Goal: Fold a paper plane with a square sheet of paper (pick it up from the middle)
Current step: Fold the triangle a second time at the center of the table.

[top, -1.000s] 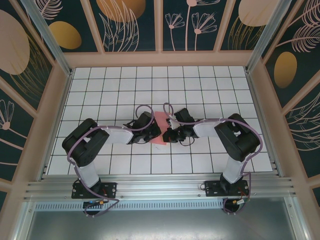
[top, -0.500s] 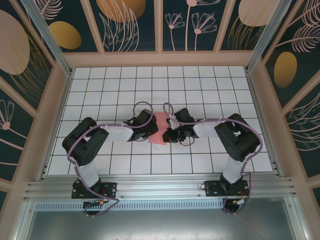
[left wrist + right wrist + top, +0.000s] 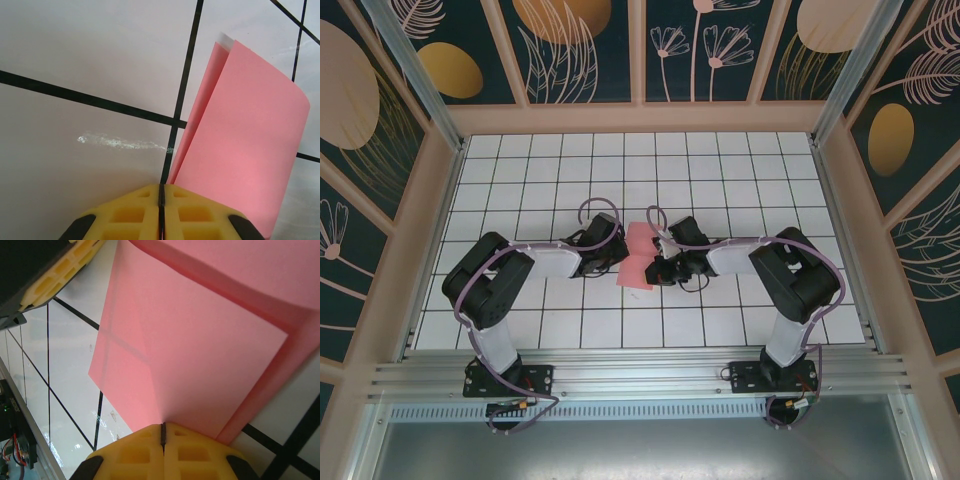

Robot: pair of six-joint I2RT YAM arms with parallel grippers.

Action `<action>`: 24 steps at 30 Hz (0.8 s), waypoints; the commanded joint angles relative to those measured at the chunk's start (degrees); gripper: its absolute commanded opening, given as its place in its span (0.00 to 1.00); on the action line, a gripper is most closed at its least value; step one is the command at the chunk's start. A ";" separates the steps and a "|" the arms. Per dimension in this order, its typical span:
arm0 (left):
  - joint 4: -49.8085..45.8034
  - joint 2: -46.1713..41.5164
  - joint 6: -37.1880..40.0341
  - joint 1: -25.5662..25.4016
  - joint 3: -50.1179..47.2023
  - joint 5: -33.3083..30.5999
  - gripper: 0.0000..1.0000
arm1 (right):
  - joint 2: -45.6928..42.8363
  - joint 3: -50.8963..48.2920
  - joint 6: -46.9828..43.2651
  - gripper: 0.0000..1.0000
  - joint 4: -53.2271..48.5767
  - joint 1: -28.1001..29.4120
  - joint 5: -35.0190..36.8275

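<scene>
- Well, the right gripper (image 3: 162, 427) has its yellow pads (image 3: 130, 455) pressed tight on the square sheet of paper (image 3: 200, 350), which fans up out of their seam at the bottom of the wrist view.
- Over on the other side, the left gripper (image 3: 160, 189) shows its pads together too. The pink edge runs down to them just right of the seam (nipped or merely touching, I cannot tell).
- From above, the paper sits at the centre of the frame, between the two grippers, on the gridded table (image 3: 720, 170).
- It is doubled over into two layers, with a rounded fold not pressed flat.
- My guess is that an early fold is in hand, with no plane shape yet.
- The next move calls for lining up the edges, then flattening that soft fold into a sharp crease while one pincer pins the sheet.
</scene>
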 commanded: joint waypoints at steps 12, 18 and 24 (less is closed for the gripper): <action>8.71 -9.62 3.22 1.64 -4.97 13.92 0.09 | -8.14 4.11 0.12 0.14 -5.59 -0.32 4.98; 11.73 -7.15 3.45 1.31 -6.01 18.25 0.06 | -13.50 1.91 2.51 0.13 -6.03 -2.58 12.28; 11.53 -2.86 3.89 0.68 -3.90 20.21 0.05 | -10.75 2.68 3.49 0.05 -3.77 -2.32 8.90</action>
